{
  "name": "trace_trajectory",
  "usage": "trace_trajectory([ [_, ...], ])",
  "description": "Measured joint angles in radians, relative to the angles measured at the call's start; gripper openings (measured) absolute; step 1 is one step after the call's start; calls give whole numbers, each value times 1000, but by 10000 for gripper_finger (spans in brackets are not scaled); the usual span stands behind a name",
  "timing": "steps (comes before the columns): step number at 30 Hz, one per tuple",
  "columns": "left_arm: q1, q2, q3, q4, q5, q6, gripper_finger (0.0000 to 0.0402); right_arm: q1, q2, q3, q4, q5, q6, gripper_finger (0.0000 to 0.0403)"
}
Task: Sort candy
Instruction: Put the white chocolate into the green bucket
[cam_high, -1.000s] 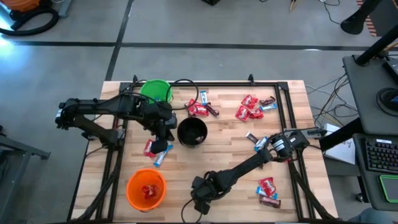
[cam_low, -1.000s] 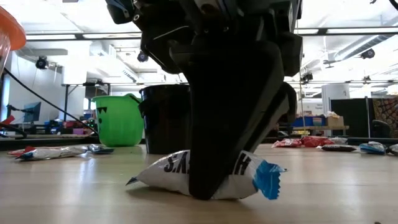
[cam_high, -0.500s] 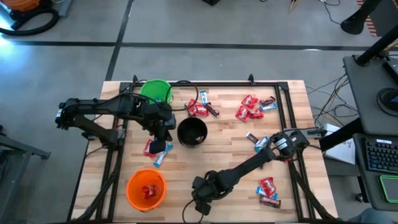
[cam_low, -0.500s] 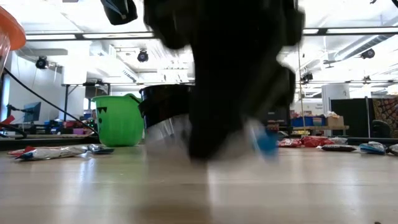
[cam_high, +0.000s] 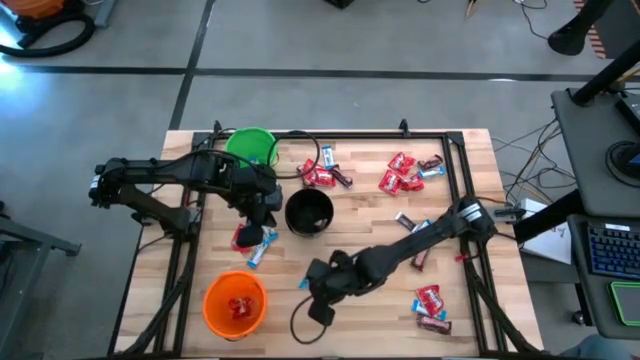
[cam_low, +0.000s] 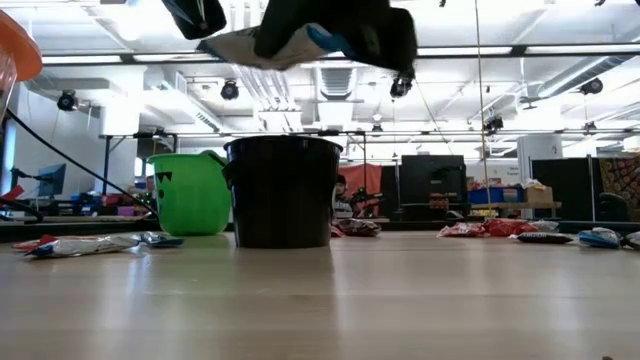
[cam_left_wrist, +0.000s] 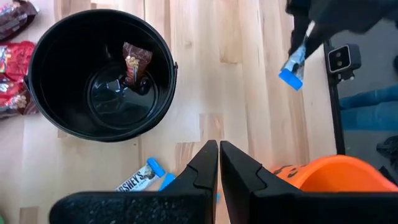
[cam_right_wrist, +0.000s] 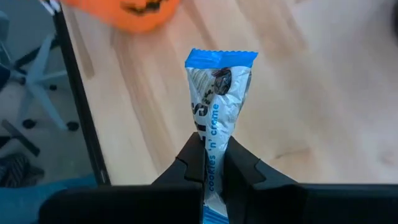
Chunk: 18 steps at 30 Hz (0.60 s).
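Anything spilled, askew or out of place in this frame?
Nothing stands out. The candies lie loose on the table, unsorted; the black cup, green cup and orange cup stand upright. The right pincer holds a blue-and-white candy bar cleanly.

under right gripper (cam_high: 312, 283): bare wood, lots of room
ahead of it: black cup (cam_high: 309, 211) stands in the way
to its side: orange cup (cam_high: 235, 303) blocks
past the black cup: left gripper (cam_high: 262, 213) close by
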Motion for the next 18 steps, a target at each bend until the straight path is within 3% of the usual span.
trace_trajectory([
  [18,80,0,0,-11,-52,113,40,-163,-84,0,-14,34,-150,13],
])
